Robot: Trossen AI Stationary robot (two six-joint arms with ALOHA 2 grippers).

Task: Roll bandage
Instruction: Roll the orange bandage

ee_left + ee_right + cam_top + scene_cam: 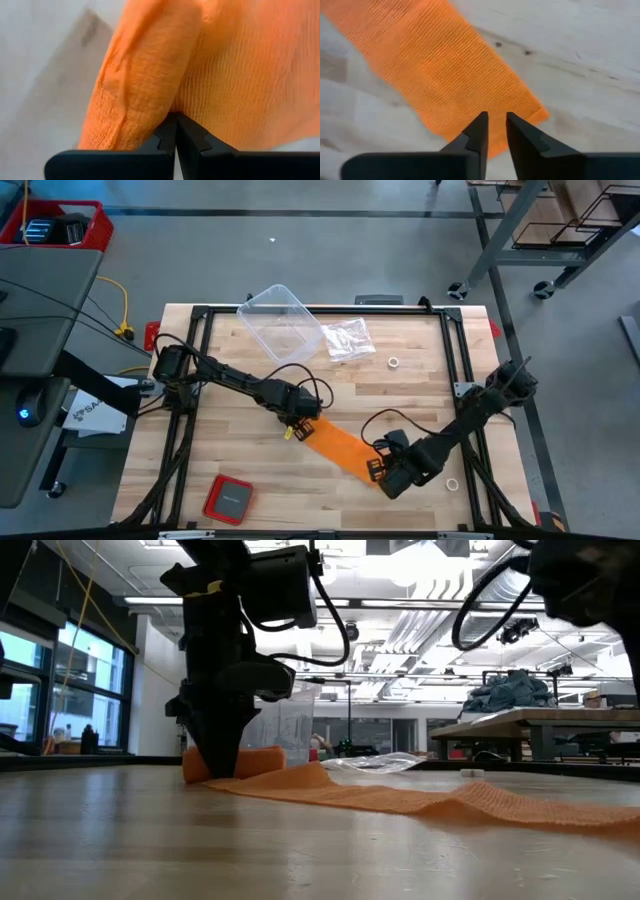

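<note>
A robotics lab or workshop is showing here: a wooden worktable [330,395] is sitting in a black metal frame [200,315], with exposed ceiling ducts [420,630], strip lights, and further workbenches [540,725] standing behind.

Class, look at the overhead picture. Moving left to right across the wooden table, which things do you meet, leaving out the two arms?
red square case → clear plastic container → orange bandage → crinkled plastic bag → small white ring → second white ring.
</note>
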